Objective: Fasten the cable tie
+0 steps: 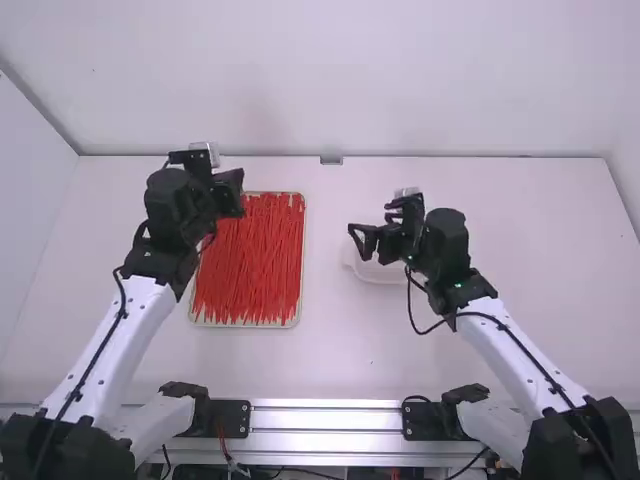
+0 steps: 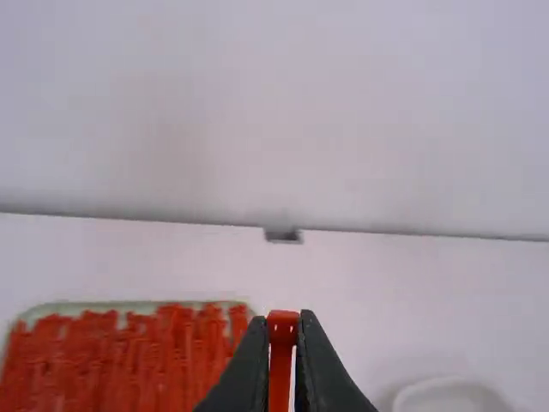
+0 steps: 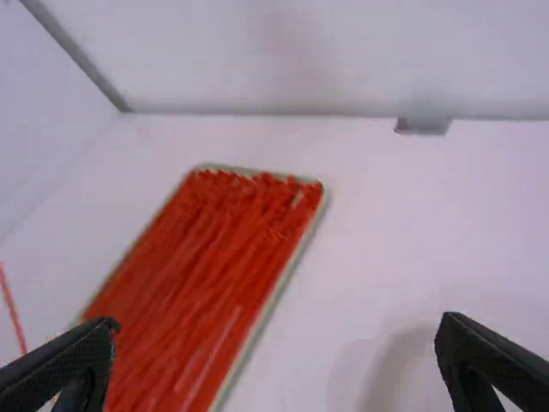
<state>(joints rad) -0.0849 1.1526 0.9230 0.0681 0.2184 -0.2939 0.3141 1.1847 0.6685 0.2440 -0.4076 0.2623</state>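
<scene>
A tray (image 1: 296, 262) full of red cable ties (image 1: 250, 260) lies left of the table's middle. My left gripper (image 1: 230, 193) is raised over the tray's far left corner. In the left wrist view it (image 2: 281, 365) is shut on a single red cable tie (image 2: 281, 339), whose head sticks out between the fingertips. My right gripper (image 1: 366, 241) hovers right of the tray with its fingers spread wide and nothing between them; its fingers (image 3: 73, 356) stand far apart in the right wrist view, which also shows the tray's ties (image 3: 214, 275).
A small clear dish (image 1: 368, 268) sits on the table under the right gripper, also visible as the dish (image 2: 446, 395) in the left wrist view. A grey bracket (image 1: 331, 158) marks the back edge. White walls enclose the table on three sides.
</scene>
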